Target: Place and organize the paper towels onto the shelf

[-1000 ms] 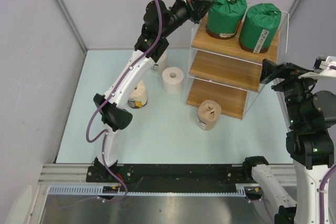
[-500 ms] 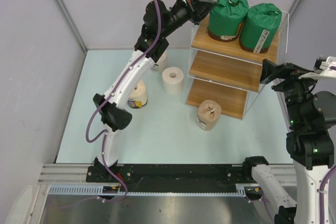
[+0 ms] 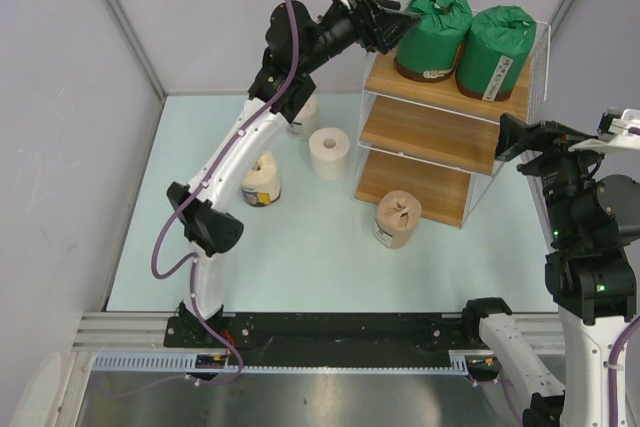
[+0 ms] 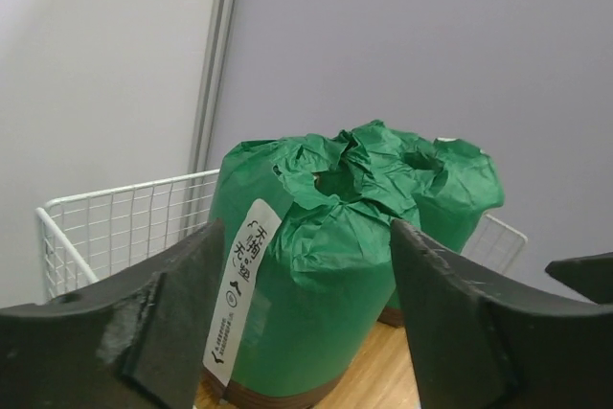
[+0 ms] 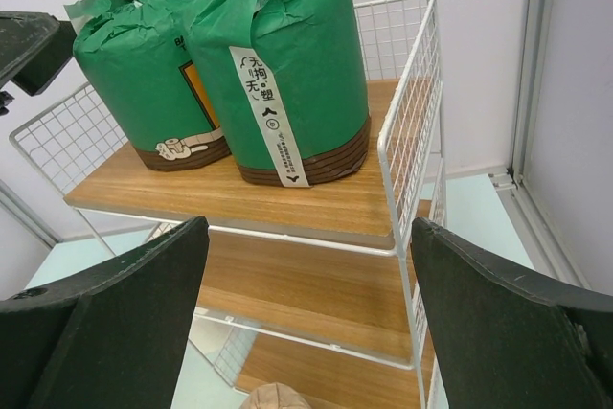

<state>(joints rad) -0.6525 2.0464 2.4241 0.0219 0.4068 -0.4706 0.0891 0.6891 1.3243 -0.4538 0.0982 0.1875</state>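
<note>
Two green-wrapped paper towels (image 3: pixel 432 29) (image 3: pixel 494 49) stand side by side on the top board of the shelf (image 3: pixel 430 132). My left gripper (image 3: pixel 402 22) is open at the top tier's left end. In the left wrist view its fingers (image 4: pixel 163 323) stand apart from the nearer green roll (image 4: pixel 316 275), which shows between them. My right gripper (image 3: pixel 503 137) hangs open and empty at the shelf's right side; its view shows both green rolls (image 5: pixel 287 74) (image 5: pixel 144 74) above the shelf boards (image 5: pixel 287 203). A tan roll (image 3: pixel 397 219) stands on the table before the bottom tier.
On the pale table left of the shelf stand a bare white roll (image 3: pixel 329 152), a cream labelled roll (image 3: pixel 262 180) and another roll (image 3: pixel 303 115) partly hidden behind the left arm. A white wire rim (image 5: pixel 407 131) edges the top tier. Grey walls close the back and sides.
My left gripper has opened beside the left green roll, which it first nudged right against the other green roll. The right arm has not moved.
</note>
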